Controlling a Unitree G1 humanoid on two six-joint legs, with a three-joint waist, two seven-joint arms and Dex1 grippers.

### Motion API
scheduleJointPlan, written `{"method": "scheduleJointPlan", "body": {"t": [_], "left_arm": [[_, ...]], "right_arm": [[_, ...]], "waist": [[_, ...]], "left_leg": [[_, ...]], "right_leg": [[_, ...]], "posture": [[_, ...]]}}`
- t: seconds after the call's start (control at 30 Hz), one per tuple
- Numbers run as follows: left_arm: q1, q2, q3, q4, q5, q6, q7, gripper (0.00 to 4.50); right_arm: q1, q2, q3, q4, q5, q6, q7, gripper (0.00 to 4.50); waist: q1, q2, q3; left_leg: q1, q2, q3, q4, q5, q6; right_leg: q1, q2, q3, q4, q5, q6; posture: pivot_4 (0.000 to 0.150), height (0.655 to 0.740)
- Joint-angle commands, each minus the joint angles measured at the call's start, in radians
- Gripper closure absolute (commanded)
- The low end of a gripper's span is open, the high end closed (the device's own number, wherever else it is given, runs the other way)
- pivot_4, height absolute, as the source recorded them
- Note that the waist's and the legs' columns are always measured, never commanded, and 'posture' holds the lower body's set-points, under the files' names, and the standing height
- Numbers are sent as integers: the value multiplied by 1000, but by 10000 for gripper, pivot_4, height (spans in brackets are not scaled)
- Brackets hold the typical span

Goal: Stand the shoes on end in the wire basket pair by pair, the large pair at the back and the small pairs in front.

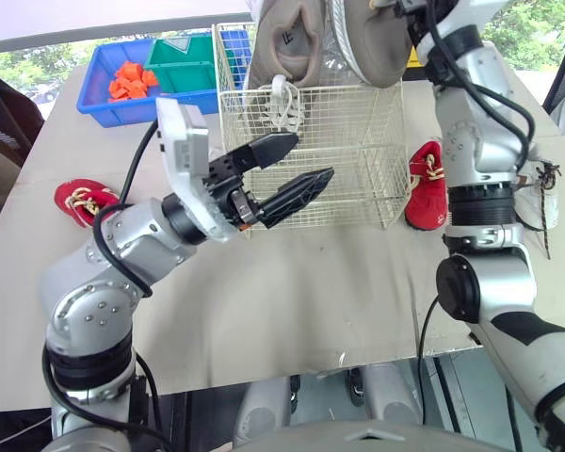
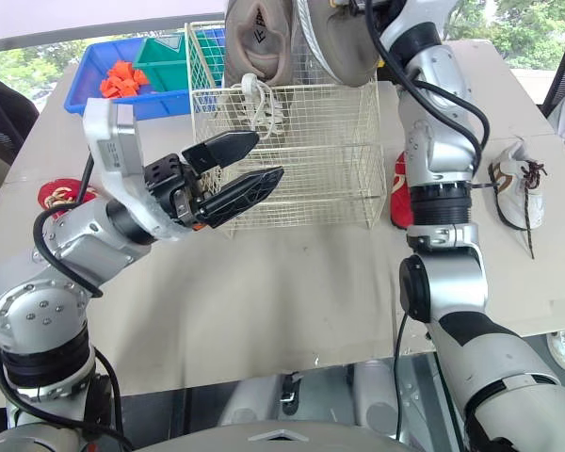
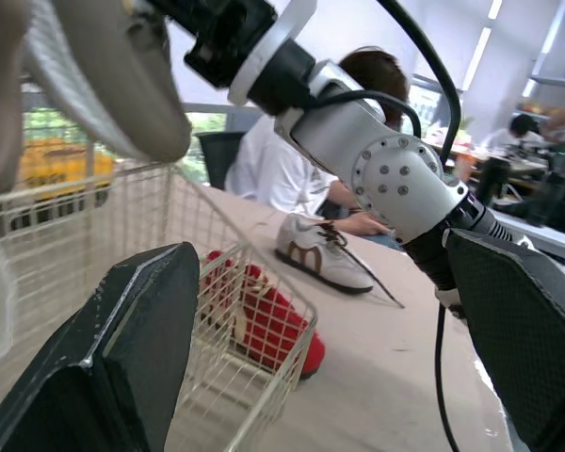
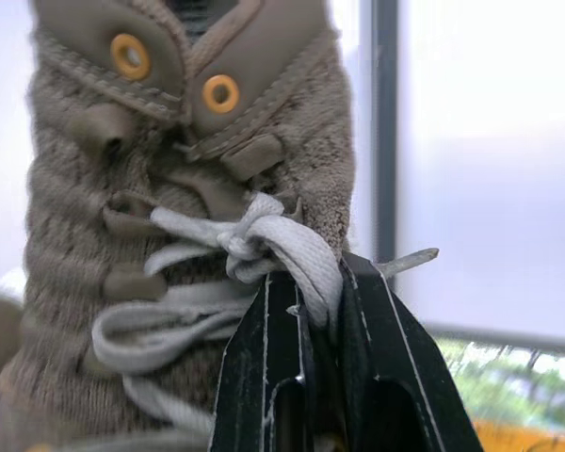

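Large shoe (image 1: 367,42): hangs over back of wire basket (image 1: 358,202), beside its mate (image 1: 287,47).
R pincer (image 4: 311,282): pinching shoe's lace (image 4: 264,245) only.
L pincer (image 1: 311,156): spread, empty, in front of basket.
Risk: lace may slip or untie; shoe could swing, knock mate, snag basket rim.

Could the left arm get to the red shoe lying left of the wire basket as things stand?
Probably yes. The red shoe lies on bare table on the robot's left, the left gripper is open and empty, and nothing stands between them.
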Motion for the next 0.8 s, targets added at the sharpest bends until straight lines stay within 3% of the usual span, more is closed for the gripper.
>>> {"method": "scheduleJointPlan", "body": {"t": [0.03, 0.5, 0.8], "left_arm": [[41, 16, 51, -80, 0, -47, 39, 0], [99, 42, 74, -94, 14, -119, 93, 0], [103, 48, 65, -93, 28, -138, 105, 0]], "right_arm": [[-71, 10, -7, 45, -5, -142, -26, 44290], [-222, 60, -51, 324, 22, -361, -102, 44290], [-178, 111, 6, 418, -26, -413, -73, 44290]], "waist": [[0, 0, 0], [-2, 0, 0], [-6, 0, 0]], "left_leg": [[0, 0, 0, 0, 0, 0], [0, 0, 0, -1, 0, 0], [1, 0, 0, -1, 0, -1]], "right_leg": [[0, 0, 0, 0, 0, 0], [0, 1, -1, 0, 0, 0], [0, 1, 0, 0, 0, 0]], "posture": [[1500, 7400], [1500, 7400], [1500, 7400]]}}
